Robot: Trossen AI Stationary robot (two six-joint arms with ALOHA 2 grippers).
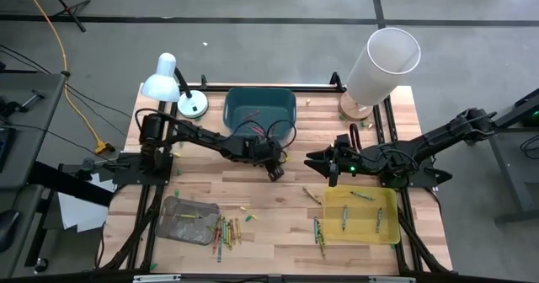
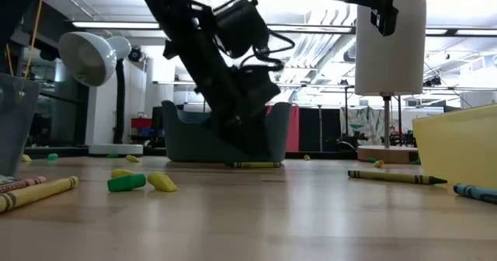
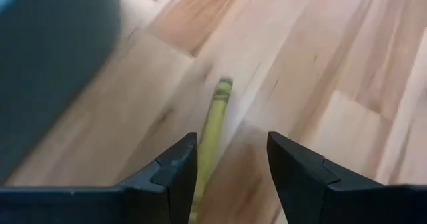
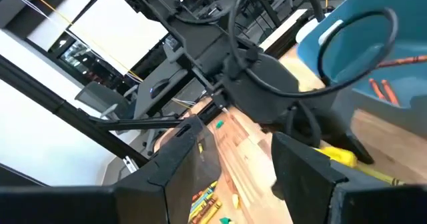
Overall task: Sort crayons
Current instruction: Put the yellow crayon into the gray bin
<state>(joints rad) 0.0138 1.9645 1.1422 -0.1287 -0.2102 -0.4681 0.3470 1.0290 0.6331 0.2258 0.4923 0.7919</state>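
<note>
Lining up the left gripper over a yellow crayon that is lying flat on the table, just in front of the teal bin near the middle of the far edge. The jaws are standing apart with nothing between the pads yet. In the left wrist view the crayon's long axis is running straight out ahead of the fingers, roughly in line with the gap but shifted toward one finger, with its near end disappearing under that finger's edge and its far tip pointing away along the wood. In the low view the same yellow crayon is lying along the foot of the bin, right under the left arm.

I am judging that closing now would pinch across the stick rather than along it, so the wrist needs no turning, only a small sideways shift, before descending.

The right gripper is hovering above the table's middle, just beside the yellow tray at the near right, fingers also spread and empty; it is farther from this crayon than the left. More crayons are lying loose by the clear tray near the near left edge.
</note>
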